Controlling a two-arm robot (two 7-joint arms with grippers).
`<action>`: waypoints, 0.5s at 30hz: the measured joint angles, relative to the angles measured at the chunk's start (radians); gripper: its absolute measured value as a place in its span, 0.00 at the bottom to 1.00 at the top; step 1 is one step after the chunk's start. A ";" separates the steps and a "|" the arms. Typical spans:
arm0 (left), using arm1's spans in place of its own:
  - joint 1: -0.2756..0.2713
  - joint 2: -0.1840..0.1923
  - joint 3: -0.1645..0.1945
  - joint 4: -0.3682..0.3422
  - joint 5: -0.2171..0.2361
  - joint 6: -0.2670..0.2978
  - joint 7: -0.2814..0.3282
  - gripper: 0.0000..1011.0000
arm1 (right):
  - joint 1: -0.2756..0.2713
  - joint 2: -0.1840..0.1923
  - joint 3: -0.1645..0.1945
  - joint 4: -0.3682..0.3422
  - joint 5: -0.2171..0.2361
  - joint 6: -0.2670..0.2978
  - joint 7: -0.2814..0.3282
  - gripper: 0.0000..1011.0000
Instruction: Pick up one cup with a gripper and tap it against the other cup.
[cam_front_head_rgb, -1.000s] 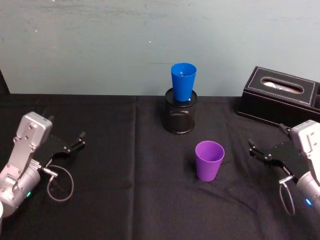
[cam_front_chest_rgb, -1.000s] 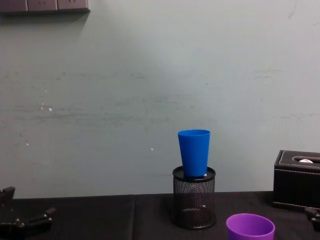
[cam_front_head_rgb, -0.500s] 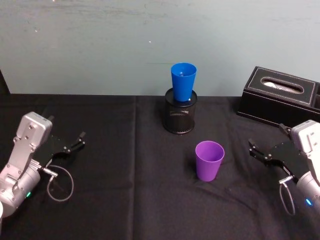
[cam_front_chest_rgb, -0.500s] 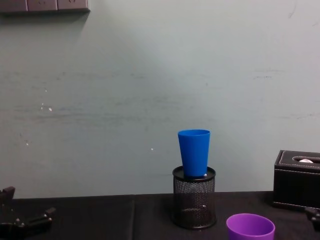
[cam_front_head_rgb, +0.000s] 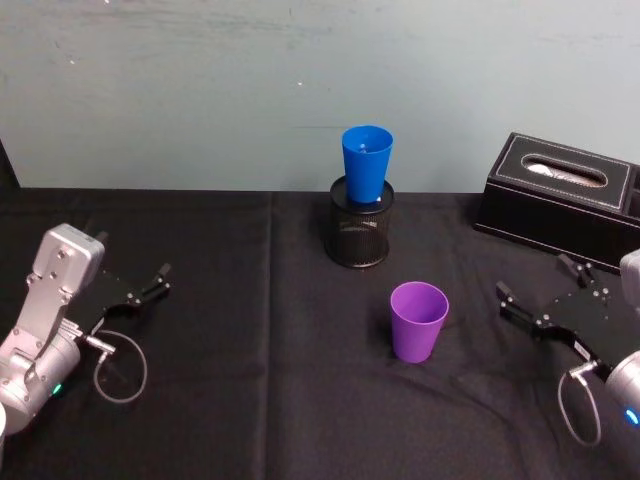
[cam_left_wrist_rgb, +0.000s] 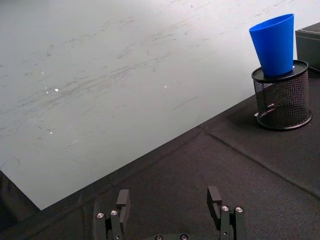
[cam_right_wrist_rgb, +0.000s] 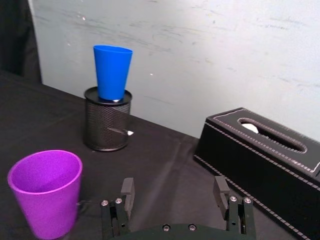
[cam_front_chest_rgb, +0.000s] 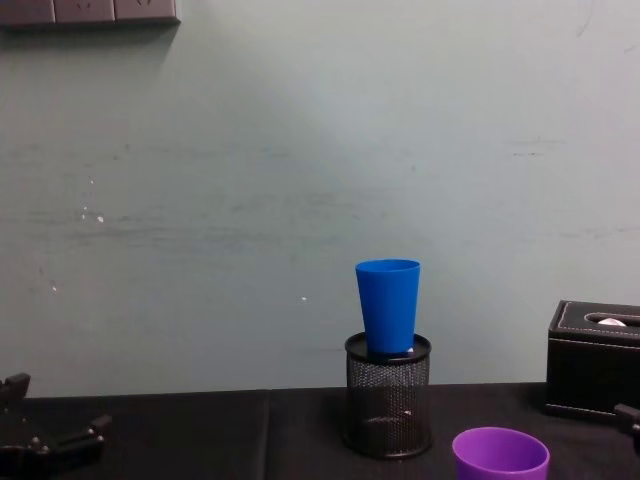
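1. The purple cup (cam_front_head_rgb: 419, 320) stands upright on the black tablecloth (cam_front_head_rgb: 250, 400), in front of the mesh pen holder (cam_front_head_rgb: 359, 240), which has the blue cup (cam_front_head_rgb: 366, 165) upright on top.
2. The right gripper (cam_front_head_rgb: 533, 276), fingers spread apart and empty, sits near the purple cup on its right, not touching it.
3. The left gripper (cam_front_head_rgb: 130, 255), likewise spread, lies at the table's left, well apart from both cups.
4. A black tissue box (cam_front_head_rgb: 560, 195) sits back right.

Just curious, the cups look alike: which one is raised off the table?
The blue cup: it sits on top of the black mesh holder, while the purple cup stands on the tablecloth.
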 joint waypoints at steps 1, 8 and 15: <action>0.000 0.000 0.000 0.000 0.000 0.000 0.000 1.00 | -0.010 0.001 0.007 -0.006 0.017 0.000 0.018 0.99; 0.000 0.000 0.000 0.000 0.000 0.000 0.000 1.00 | -0.049 0.005 0.033 -0.023 0.087 -0.019 0.111 0.99; 0.000 0.000 0.000 0.000 0.000 0.000 0.000 1.00 | -0.071 -0.001 0.039 -0.023 0.117 -0.043 0.187 0.99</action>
